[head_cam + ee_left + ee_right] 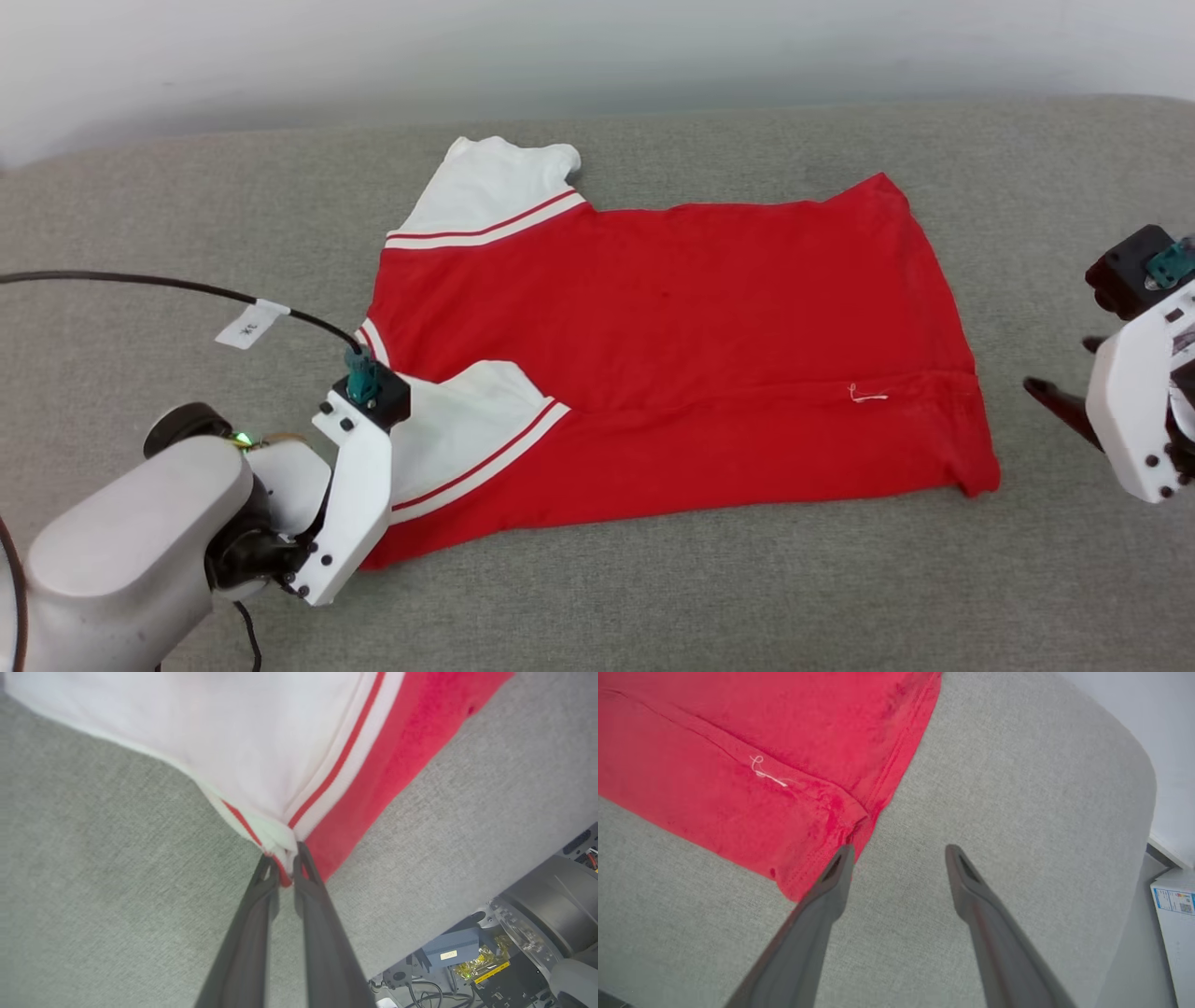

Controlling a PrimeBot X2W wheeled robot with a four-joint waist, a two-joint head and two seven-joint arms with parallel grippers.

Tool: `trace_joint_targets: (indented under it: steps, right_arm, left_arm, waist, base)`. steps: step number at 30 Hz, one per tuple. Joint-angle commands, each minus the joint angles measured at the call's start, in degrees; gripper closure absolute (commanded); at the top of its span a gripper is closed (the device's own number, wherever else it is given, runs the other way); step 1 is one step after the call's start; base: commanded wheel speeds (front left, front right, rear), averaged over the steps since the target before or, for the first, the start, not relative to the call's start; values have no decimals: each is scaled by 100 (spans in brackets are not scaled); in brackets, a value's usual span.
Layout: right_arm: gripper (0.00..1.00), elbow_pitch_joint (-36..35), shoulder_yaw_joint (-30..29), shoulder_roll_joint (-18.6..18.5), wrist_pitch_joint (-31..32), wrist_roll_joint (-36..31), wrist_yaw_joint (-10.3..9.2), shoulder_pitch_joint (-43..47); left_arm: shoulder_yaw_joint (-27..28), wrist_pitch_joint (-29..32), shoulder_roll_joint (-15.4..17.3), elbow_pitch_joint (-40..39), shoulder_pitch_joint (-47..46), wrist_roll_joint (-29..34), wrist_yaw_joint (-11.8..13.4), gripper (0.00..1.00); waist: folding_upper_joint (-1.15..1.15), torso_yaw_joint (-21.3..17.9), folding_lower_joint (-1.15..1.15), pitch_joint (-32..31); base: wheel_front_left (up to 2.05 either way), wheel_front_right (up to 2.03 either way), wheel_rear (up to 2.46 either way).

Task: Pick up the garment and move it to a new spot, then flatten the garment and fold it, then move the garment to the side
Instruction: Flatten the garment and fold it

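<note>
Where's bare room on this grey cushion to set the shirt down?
Free: near strip of grey cushion below the garment; far band up to the wall. Crowded: left, where the cable runs and left gripper pinches the sleeve; right gripper flanks the hem.

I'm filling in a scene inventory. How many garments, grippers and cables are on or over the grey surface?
garment: 1
grippers: 2 (left gripper, right gripper)
cables: at least 2
Total: at least 5
</note>
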Motion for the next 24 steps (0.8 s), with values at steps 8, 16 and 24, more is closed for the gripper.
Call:
trace_joint_targets:
  steps: [8, 16, 24]
  right_arm:
    - [0, -173, 617, -454, 1627, 779, -5, -490]
    - [0, 233, 692, 0, 1755, 938, -5, -376]
    - [0, 582, 1152, 307, 1715, 1038, -5, -8]
  left_arm:
    - [-99, -137, 65, -337, -387, 3, 15, 100]
    - [-216, -220, 52, -469, -610, -18, 15, 100]
    - [-379, -365, 83, -355, -730, -56, 15, 100]
  waist:
    - [0, 256, 0, 286]
    - [0, 406, 0, 569]
    - [0, 472, 0, 737]
  base:
    - [0, 0, 0]
    - [0, 0, 0]
    - [0, 0, 0]
